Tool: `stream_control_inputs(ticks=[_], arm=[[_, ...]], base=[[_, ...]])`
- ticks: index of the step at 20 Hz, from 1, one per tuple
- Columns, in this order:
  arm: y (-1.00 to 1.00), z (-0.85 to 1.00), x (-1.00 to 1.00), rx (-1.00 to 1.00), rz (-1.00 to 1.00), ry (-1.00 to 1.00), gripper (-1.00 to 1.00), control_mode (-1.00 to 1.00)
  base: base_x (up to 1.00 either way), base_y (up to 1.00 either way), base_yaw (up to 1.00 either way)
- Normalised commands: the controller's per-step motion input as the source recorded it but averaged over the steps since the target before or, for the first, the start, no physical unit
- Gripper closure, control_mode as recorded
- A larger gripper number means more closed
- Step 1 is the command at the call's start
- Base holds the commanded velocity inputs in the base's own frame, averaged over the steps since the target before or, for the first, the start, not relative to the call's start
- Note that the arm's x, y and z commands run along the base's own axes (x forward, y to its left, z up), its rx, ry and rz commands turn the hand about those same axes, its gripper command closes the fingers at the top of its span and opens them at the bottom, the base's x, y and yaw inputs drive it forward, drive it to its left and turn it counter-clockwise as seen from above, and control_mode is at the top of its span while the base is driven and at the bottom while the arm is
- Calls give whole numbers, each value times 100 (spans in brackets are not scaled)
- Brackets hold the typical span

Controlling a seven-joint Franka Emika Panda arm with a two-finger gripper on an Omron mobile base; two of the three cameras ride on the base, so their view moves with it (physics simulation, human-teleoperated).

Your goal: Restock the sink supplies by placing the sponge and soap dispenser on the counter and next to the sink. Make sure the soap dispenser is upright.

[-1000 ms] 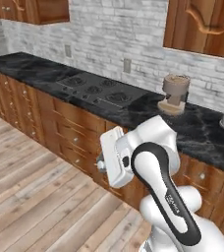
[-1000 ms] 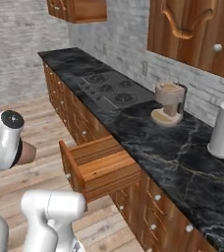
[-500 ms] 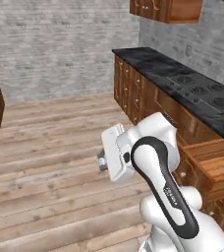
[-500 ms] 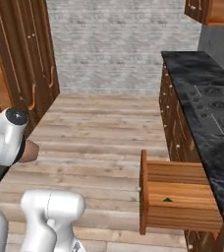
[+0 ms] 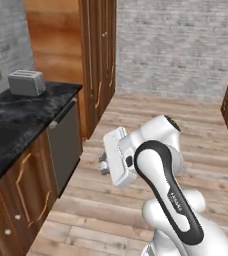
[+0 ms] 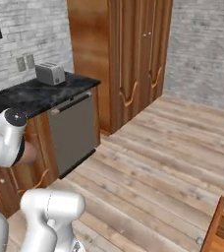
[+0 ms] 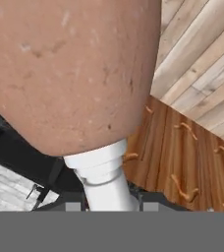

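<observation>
Gripper holding the soap dispenser (image 7: pixel 70 69), its brown body looming close in the hand view, white pump neck (image 7: pixel 104 172) pointing toward the bottom edge. Left base view is showing the arm (image 5: pixel 161 180) over wooden floor (image 5: pixel 151 120); toaster (image 5: pixel 26 82) is sitting at the counter's (image 5: pixel 21 112) far edge. Right base view is adding tall wooden cabinets (image 6: pixel 128 54).

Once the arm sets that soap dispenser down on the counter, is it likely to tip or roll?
Probably tippy: the soap dispenser has a rounded, egg-like brown body, so it may roll if laid sideways. Its white pump neck looks narrow, and the smooth surface could slip in the pincer.
</observation>
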Motion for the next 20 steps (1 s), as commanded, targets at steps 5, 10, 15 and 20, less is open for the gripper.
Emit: stream_control_inputs(ticks=[5,10,15,20], arm=[[0,0,0,0,0,0,100,100],[0,0,0,0,0,0,100,100],[0,0,0,0,0,0,100,100],[0,0,0,0,0,0,100,100]], base=[[9,49,74],[92,25,43],[100,-66,37],[75,-22,42]])
